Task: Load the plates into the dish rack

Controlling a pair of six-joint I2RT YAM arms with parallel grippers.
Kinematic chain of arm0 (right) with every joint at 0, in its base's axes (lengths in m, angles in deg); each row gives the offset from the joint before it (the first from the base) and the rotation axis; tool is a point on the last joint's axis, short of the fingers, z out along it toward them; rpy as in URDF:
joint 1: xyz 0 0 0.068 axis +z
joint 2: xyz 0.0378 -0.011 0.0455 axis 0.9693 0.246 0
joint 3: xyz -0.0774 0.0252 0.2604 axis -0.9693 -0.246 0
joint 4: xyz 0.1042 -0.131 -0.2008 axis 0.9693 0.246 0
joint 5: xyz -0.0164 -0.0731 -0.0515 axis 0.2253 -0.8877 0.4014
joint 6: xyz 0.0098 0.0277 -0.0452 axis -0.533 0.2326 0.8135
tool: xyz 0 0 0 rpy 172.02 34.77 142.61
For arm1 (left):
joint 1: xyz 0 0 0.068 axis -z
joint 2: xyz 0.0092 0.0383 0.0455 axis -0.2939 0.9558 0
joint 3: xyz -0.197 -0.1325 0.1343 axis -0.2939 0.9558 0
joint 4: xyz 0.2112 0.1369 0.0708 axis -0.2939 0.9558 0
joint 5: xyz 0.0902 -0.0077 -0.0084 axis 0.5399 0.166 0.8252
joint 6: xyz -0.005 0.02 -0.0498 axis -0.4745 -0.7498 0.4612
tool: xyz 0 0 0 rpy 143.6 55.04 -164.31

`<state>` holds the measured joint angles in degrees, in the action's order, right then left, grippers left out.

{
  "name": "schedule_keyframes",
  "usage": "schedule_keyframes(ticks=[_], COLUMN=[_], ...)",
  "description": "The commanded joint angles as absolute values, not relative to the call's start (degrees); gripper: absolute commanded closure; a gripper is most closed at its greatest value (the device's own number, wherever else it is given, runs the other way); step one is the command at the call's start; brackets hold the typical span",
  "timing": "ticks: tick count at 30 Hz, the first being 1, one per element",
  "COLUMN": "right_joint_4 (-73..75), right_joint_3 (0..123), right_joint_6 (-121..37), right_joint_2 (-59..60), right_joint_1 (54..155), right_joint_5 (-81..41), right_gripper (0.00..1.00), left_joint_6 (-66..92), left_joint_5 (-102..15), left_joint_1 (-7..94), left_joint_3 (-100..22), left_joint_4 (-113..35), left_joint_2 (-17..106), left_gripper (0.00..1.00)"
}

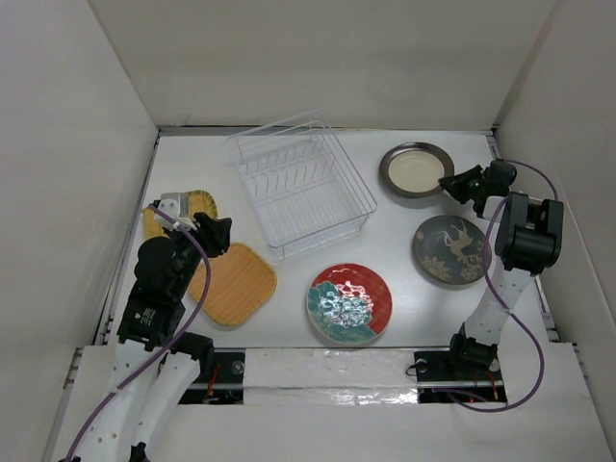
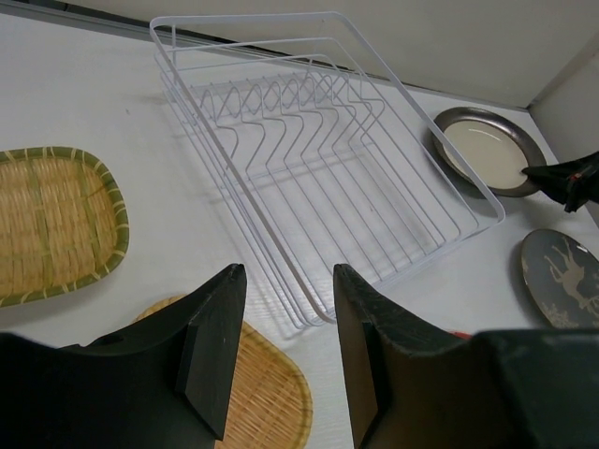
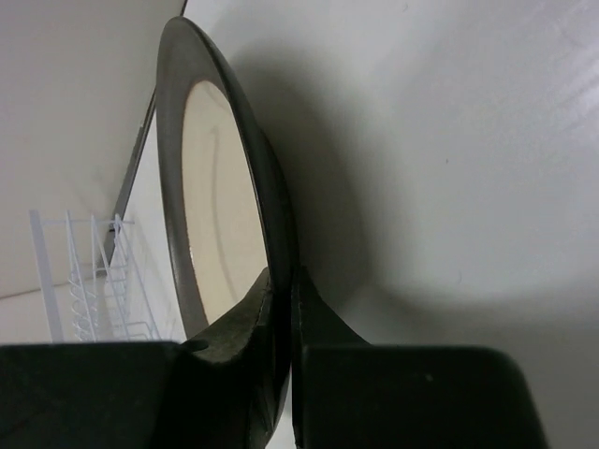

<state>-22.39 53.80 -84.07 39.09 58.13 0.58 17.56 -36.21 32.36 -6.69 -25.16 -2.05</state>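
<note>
The clear dish rack stands at the back centre, empty; it also shows in the left wrist view. My right gripper is shut on the rim of the dark-rimmed beige plate, seen edge-on in the right wrist view. The grey deer plate lies right of centre. The red-teal floral plate lies at the front. Two woven yellow-orange plates lie at the left, one near the rack, one partly under my left arm. My left gripper is open and empty above them.
White walls enclose the table on three sides. The right wall stands close behind my right arm. A taped strip runs along the near edge between the arm bases.
</note>
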Motion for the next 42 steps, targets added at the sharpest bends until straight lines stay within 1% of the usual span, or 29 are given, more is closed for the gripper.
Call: schedule_keyframes(ticks=[1, 2, 5, 6, 7, 8, 9, 10, 11, 12, 13, 14, 17, 19, 20, 22, 23, 24, 27, 29, 33, 37, 42], right_joint_4=[-32.5, -32.9, -28.6, -26.6, -22.7, -20.4, -17.7, -13.1, -11.5, -10.0, -6.3, -4.7, 0.0, 4.0, 4.8, 7.7, 8.3, 8.8, 11.8, 11.7, 11.7, 10.6, 7.6], right_joint_3=[51.9, 51.6, 53.7, 56.0, 57.6, 59.4, 63.8, 66.0, 68.2, 70.5, 76.0, 78.9, 90.0, 95.6, 101.0, 107.4, 110.4, 116.5, 126.5, 129.0, 128.3, 123.8, 113.6], right_joint_6=[-85.9, -85.4, -81.2, -76.6, -73.7, -70.9, -65.1, -61.8, -59.1, -54.4, -52.7, -51.7, -48.2, -45.7, -44.6, -39.9, -38.0, -34.9, -29.4, -27.6, -27.7, -28.4, -27.3], right_joint_2=[29.0, 24.2, 17.0, 12.8, 11.2, 9.8, 8.5, 8.3, 8.6, 9.2, 11.5, 13.0, 19.7, 23.1, 26.6, 30.6, 34.5, 36.4, 43.2, 45.8, 46.7, 45.9, 43.8], right_joint_1=[58.6, 58.6, 63.0, 64.5, 68.3, 70.5, 72.9, 78.2, 80.7, 82.9, 85.0, 88.2, 93.2, 95.4, 96.5, 100.0, 101.1, 102.8, 104.6, 105.2, 105.7, 106.4, 109.1], right_joint_5=[-4.7, -6.0, -13.1, -15.4, -18.2, -23.6, -26.9, -31.7, -38.2, -40.5, -42.4, -44.7, -48.2, -49.9, -52.5, -56.2, -59.0, -60.2, -63.9, -64.9, -64.4, -63.7, -64.9], right_gripper=[1.00, 1.00, 1.00, 1.00, 1.00, 1.00, 1.00, 1.00, 1.00, 1.00, 1.00, 1.00, 1.00, 1.00, 1.00, 1.00, 1.00, 1.00, 1.00, 1.00, 1.00, 1.00, 1.00], left_joint_6=[16.8, 16.8, 16.7, 16.7, 16.7, 16.7, 16.7, 16.7, 16.7, 16.6, 16.6, 16.6, 16.5, 16.5, 16.5, 16.5, 16.5, 16.5, 16.5, 16.5, 16.5, 16.5, 16.5], left_joint_5=[-35.8, -35.8, -35.8, -35.9, -35.8, -35.9, -35.8, -35.9, -36.0, -36.1, -36.3, -36.3, -36.2, -36.1, -36.2, -36.6, -36.6, -36.6, -36.7, -36.6, -36.7, -36.9, -36.8], left_joint_1=[31.9, 31.9, 31.9, 31.9, 31.9, 31.9, 31.9, 31.9, 31.9, 31.9, 31.9, 31.9, 31.9, 31.9, 31.9, 31.9, 31.9, 31.9, 31.9, 31.9, 31.9, 31.9, 31.9], left_joint_3=[-7.5, -7.5, -7.6, -7.6, -7.6, -7.6, -7.5, -7.5, -7.5, -7.5, -7.5, -7.4, -7.3, -7.2, -7.1, -7.0, -7.0, -7.0, -7.0, -7.1, -7.0, -7.1, -7.1], left_joint_4=[-28.6, -28.3, -28.3, -28.3, -28.5, -28.5, -28.6, -28.6, -28.8, -28.8, -28.8, -28.8, -28.7, -28.7, -28.9, -28.9, -28.9, -29.0, -29.0, -28.9, -29.0, -29.1, -29.0], left_joint_2=[-2.3, -2.1, -1.9, -1.9, -2.2, -2.3, -2.5, -2.7, -2.7, -2.8, -2.9, -3.1, -4.0, -4.4, -4.5, -4.5, -4.5, -4.4, -4.5, -4.5, -4.3, -4.1, -4.0], left_gripper=[0.61, 0.60, 0.57, 0.55, 0.54, 0.53, 0.51, 0.50, 0.50, 0.50, 0.50, 0.50, 0.49, 0.48, 0.48, 0.47, 0.47, 0.47, 0.47, 0.47, 0.47, 0.47, 0.47])
